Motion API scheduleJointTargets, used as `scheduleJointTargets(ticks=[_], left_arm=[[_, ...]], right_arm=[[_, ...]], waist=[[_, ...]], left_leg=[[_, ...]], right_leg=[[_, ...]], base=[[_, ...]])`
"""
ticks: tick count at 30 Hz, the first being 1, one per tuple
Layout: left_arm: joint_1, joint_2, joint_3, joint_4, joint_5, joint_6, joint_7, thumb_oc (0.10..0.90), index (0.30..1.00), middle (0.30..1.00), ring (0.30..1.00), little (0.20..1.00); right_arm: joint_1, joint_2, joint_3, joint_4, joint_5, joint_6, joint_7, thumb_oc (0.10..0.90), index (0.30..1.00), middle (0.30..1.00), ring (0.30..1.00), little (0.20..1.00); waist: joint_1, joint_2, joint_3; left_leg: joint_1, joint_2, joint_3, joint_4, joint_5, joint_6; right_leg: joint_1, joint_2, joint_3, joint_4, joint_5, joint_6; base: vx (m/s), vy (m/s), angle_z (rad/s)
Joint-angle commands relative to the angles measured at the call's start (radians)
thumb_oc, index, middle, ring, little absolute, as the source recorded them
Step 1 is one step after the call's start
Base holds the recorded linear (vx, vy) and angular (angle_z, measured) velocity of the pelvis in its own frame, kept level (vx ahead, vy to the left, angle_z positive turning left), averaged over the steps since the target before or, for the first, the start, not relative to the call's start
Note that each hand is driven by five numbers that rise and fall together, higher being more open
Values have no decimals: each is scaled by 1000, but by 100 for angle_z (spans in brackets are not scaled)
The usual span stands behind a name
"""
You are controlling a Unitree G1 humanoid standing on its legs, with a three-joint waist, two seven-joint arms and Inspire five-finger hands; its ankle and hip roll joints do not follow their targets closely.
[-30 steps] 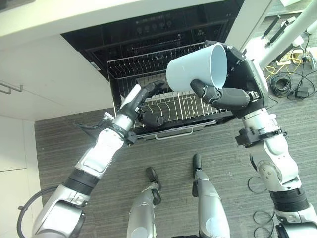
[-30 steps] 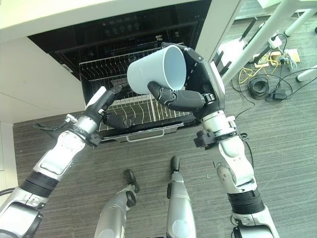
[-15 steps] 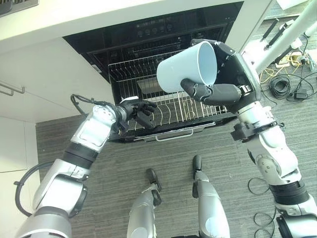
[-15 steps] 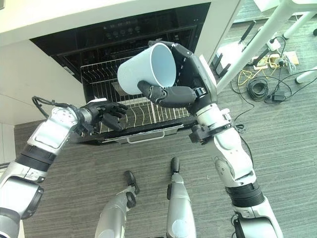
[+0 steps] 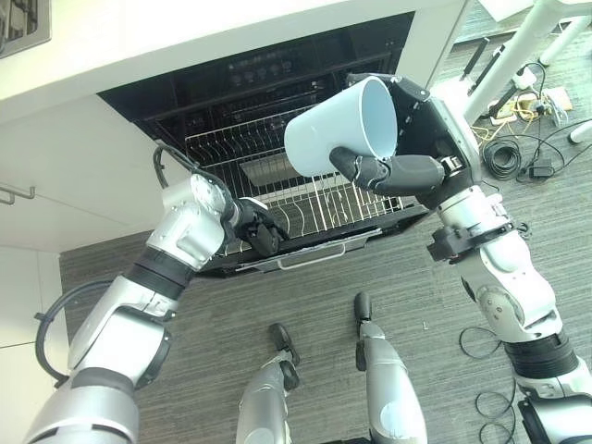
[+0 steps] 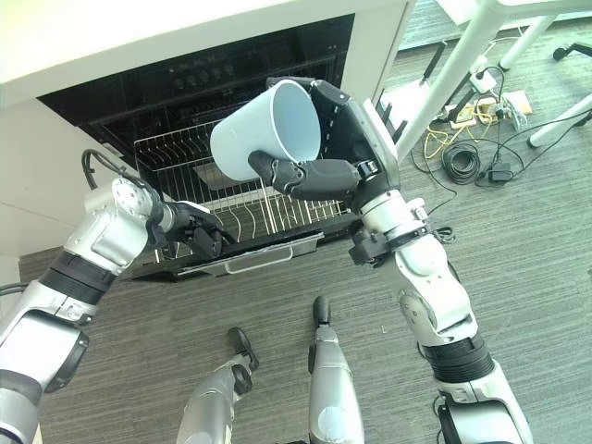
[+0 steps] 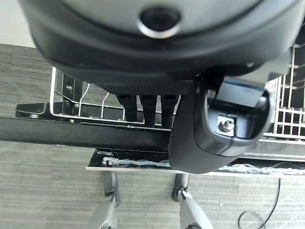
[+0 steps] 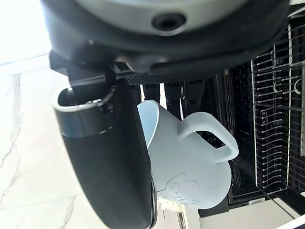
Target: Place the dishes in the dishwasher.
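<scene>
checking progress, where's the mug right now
The mug is in the right hand, held on its side above the pulled-out rack of the open dishwasher, not yet set down.

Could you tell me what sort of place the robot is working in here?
Probably a kitchen in a lab or office: a built-in dishwasher under a white counter with its wire rack pulled out, a pale blue mug in the right hand, and cables on grey flooring.
</scene>
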Motion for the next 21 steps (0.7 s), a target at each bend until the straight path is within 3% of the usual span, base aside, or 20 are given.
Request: scheduleJointTargets(ticks=[1, 4, 11, 16, 17, 18, 21], left_arm=[[226, -12, -153, 54, -12, 2, -228, 800, 900, 900, 900, 900], [236, -17, -159, 58, -19, -8, -261, 800, 900, 900, 900, 900], [259, -16, -157, 95, -91, -44, -175, 800, 900, 900, 900, 900], [274, -5, -107, 103, -260, -122, 159, 800, 900, 900, 900, 900], [278, 0, -88, 90, -326, -154, 239, 800, 900, 900, 900, 900], [291, -3, -37, 49, -423, -190, 393, 800, 900, 900, 900, 900], [301, 26, 52, -23, -560, -297, 633, 800, 900, 900, 900, 900]], right_arm=[[-77, 24, -73, -115, 21, -96, 37, 400, 300, 300, 300, 300], [-73, 25, -78, -113, 24, -94, 48, 400, 300, 300, 300, 300], [-62, 19, -88, -107, 33, -81, 60, 400, 300, 300, 300, 300], [-39, 20, -100, -105, 24, -85, 64, 400, 300, 300, 300, 300], [-35, 19, -104, -103, 23, -89, 61, 400, 300, 300, 300, 300], [-20, 22, -111, -98, 16, -101, 57, 400, 300, 300, 300, 300], [27, 18, -136, -87, 10, -134, 48, 400, 300, 300, 300, 300]], waist=[[3, -9, -61], [1, -8, -63], [-2, -3, -69], [5, 1, -75], [8, 1, -75], [16, 1, -75], [34, 1, -79]], left_leg=[[39, 16, -14, 79, -235, -27], [37, 16, -14, 79, -238, -27], [41, 13, -14, 79, -241, -24], [42, 11, -17, 79, -239, -23], [41, 10, -17, 79, -238, -22], [41, 10, -21, 79, -237, -20], [39, 9, -28, 79, -231, -19]], right_leg=[[13, -2, 2, 139, -277, 70], [11, -2, 3, 139, -278, 69], [17, -2, 7, 139, -282, 68], [23, -5, 5, 139, -285, 66], [24, -6, 4, 139, -285, 66], [27, -9, 0, 139, -285, 66], [33, -16, -10, 139, -283, 70]], base=[[25, 21, -3], [0, 0, 0], [16, 12, 0], [4, 1, 1], [0, 0, 0], [0, 0, 0], [30, -47, 6]])
